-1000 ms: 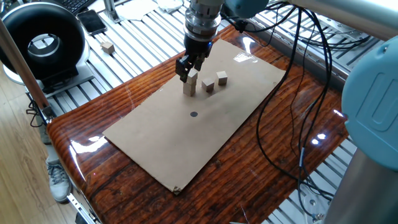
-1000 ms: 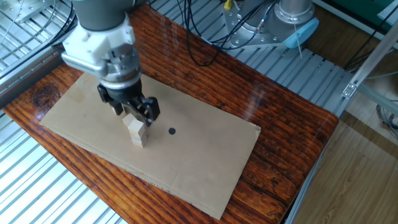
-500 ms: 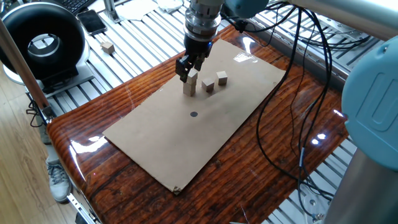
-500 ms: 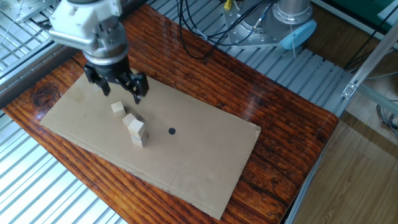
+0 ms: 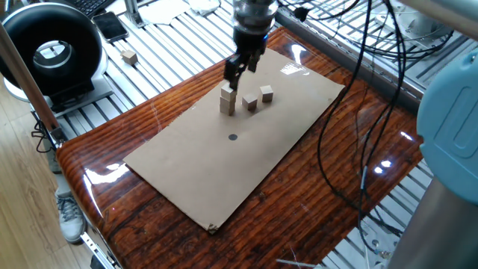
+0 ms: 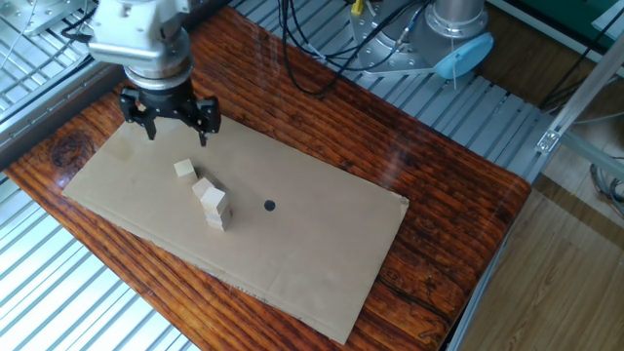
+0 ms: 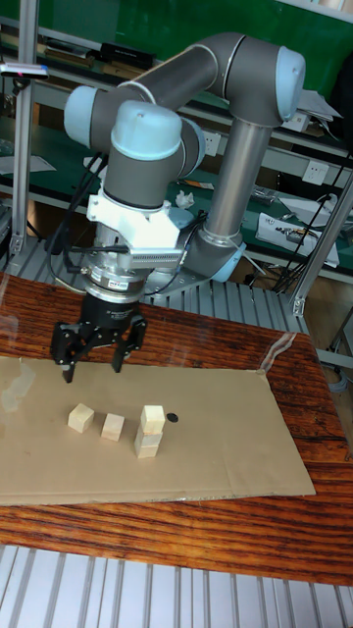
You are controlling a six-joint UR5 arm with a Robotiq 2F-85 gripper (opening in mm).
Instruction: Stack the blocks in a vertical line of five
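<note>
Overhead, the black two-finger claw (image 7: 97, 345) hung wide open and empty, above the loose light tan wooden cubes (image 7: 80, 418), seemingly to feed the three-cube stack (image 7: 149, 432).

On the cardboard sheet (image 7: 226, 446) stands a short stack of three blocks (image 7: 150, 432), one on top of another. A small black dot (image 7: 173, 417) lies just beside the stack, on its right in the picture. Two single blocks lie on the stack's other side: a near block (image 7: 113, 427) close by and a far block (image 7: 80, 418) beyond it. The end effector (image 7: 92, 366) hangs above and behind the far block, fingers spread and seemingly holding nothing.
</note>
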